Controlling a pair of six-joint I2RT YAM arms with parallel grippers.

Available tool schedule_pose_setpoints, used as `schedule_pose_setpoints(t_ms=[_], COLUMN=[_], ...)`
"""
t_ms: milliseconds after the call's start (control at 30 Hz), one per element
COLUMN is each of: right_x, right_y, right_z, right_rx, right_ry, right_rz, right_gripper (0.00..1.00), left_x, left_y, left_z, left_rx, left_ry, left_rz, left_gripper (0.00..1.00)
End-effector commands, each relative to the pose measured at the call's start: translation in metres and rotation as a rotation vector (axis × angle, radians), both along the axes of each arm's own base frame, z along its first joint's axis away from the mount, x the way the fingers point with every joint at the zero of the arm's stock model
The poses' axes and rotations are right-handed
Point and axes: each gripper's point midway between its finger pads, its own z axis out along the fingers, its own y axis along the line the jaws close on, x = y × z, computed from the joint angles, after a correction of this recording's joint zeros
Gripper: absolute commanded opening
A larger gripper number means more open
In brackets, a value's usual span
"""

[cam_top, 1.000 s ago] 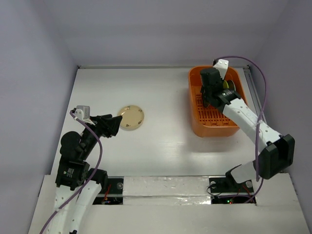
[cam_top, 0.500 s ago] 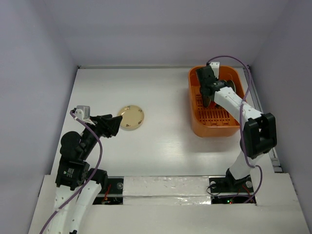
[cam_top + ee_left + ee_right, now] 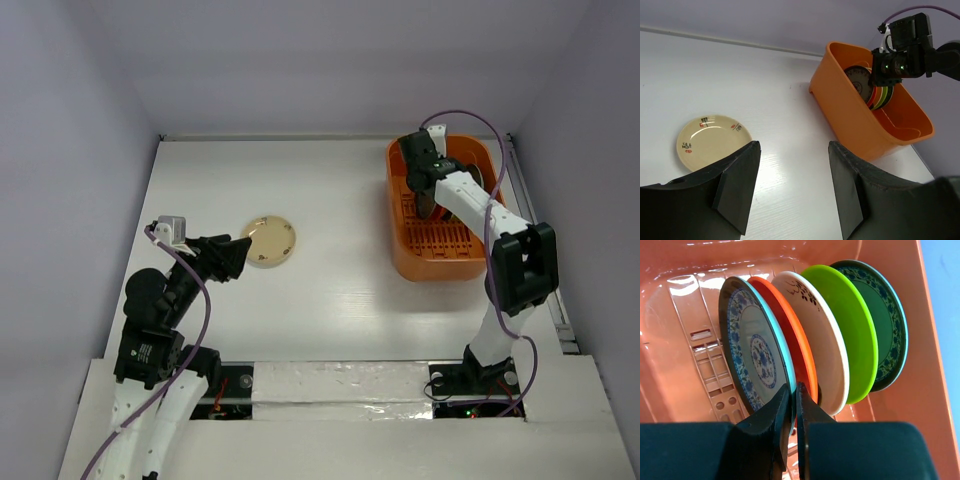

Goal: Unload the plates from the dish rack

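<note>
The orange dish rack (image 3: 440,262) stands at the back right. In it, on edge in a row, are a dark grey blue-patterned plate (image 3: 757,360), a red-orange plate (image 3: 792,315), a cream plate (image 3: 822,345), a yellow-green plate (image 3: 852,330) and a dark teal patterned plate (image 3: 887,325). My right gripper (image 3: 794,390) reaches into the rack, its jaws pinched on the rim of the dark grey plate. A tan plate (image 3: 270,241) lies flat on the table at the left. My left gripper (image 3: 794,150) hovers open just beside it, holding nothing.
White walls close in the table at the back and sides. The right arm (image 3: 500,225) arches over the rack's right side. The rack's slotted floor (image 3: 705,365) shows to the left of the plates.
The right gripper's jaws have closed on the rim of the dark grey plate, and the right arm's elbow has swung in toward the rack. The left arm has not moved.
</note>
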Motion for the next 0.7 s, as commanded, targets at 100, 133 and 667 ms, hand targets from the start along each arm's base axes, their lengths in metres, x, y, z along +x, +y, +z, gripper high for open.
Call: schedule_pose_setpoints(t_ms=[100, 133, 667], right_x=[-0.002, -0.003, -0.081], right_y=[0.004, 0.009, 0.001], right_z=[0.057, 0.063, 0.218], right_rx=[0.003, 0.001, 0.021], right_ry=[-0.126, -0.134, -0.432], right_rz=[0.014, 0.028, -0.008], right_gripper=[0.00, 0.00, 0.00], left_x=[0.003, 0.003, 0.004], left_y=[-0.003, -0.003, -0.003], left_z=[0.005, 0.005, 0.005], left_rx=[-0.009, -0.009, -0.009], left_ry=[-0.029, -0.029, -0.026], left_rz=[-0.012, -0.012, -0.015], left_gripper=[0.53, 0.53, 0.53])
